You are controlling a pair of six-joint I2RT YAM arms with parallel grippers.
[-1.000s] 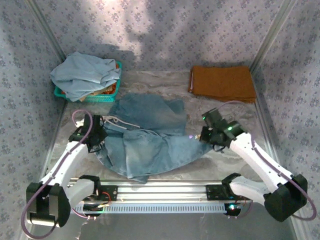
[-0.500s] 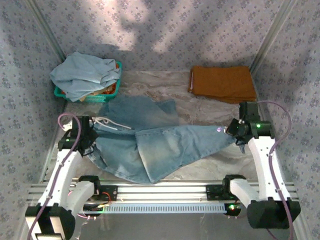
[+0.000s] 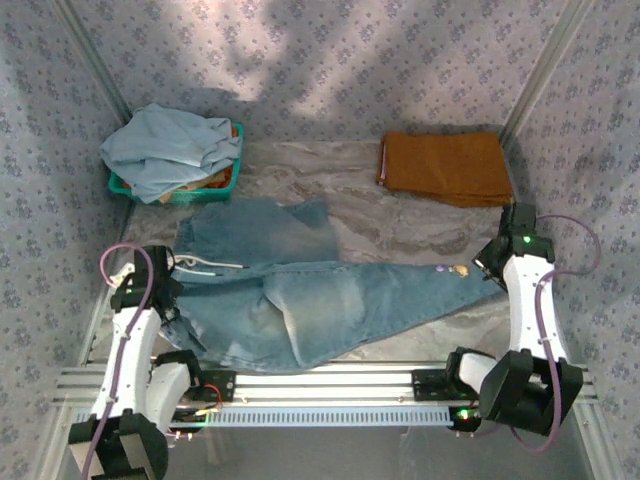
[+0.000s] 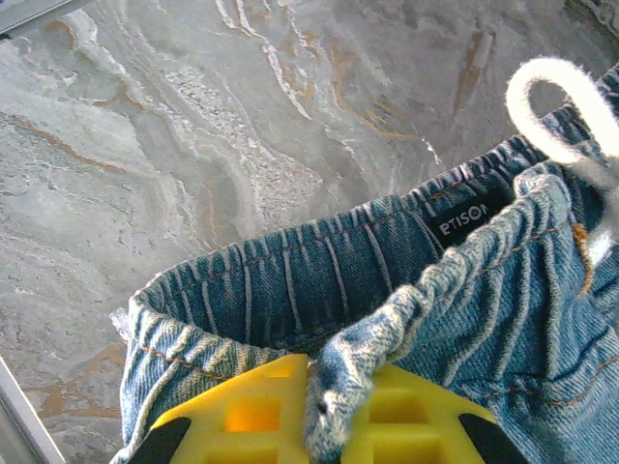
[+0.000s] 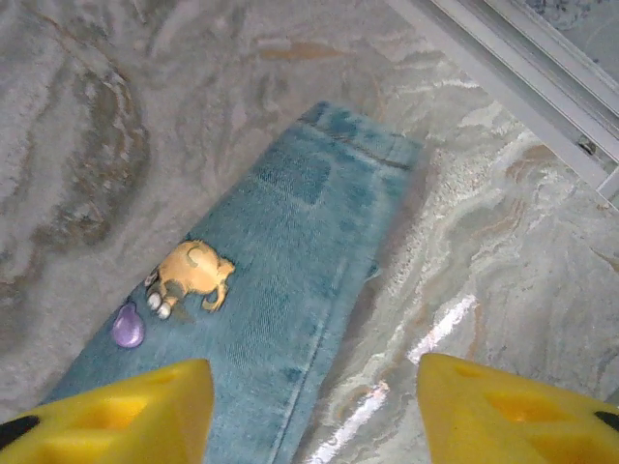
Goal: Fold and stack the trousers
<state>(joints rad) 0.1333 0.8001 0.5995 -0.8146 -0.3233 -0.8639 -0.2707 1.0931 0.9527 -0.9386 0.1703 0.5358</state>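
Observation:
The trousers (image 3: pixel 330 300), faded blue jeans, lie stretched flat across the table from left to right, one leg folded back behind. My left gripper (image 3: pixel 172 288) is shut on the gathered waistband (image 4: pixel 290 290); its yellow fingers (image 4: pixel 242 411) pinch a fold of denim, and the left gripper (image 4: pixel 317 377) sits at the frame's bottom. A white drawstring (image 4: pixel 561 106) loops beside it. My right gripper (image 3: pixel 494 262) hovers open over the leg end (image 5: pixel 309 232), which rests on the table. The right gripper (image 5: pixel 314 391) holds nothing. A small orange cat (image 5: pixel 191 275) and purple balloon decorate the leg.
A teal basket (image 3: pixel 236 165) heaped with pale blue cloth (image 3: pixel 170 150) stands at the back left. A folded rust-orange cloth (image 3: pixel 443 166) lies at the back right. A metal frame rail (image 5: pixel 522 68) runs close to the right of the leg end.
Both arms have swung outward, pulling the trousers out straight across the table. The right gripper has opened and let go of the leg end, which now lies flat.

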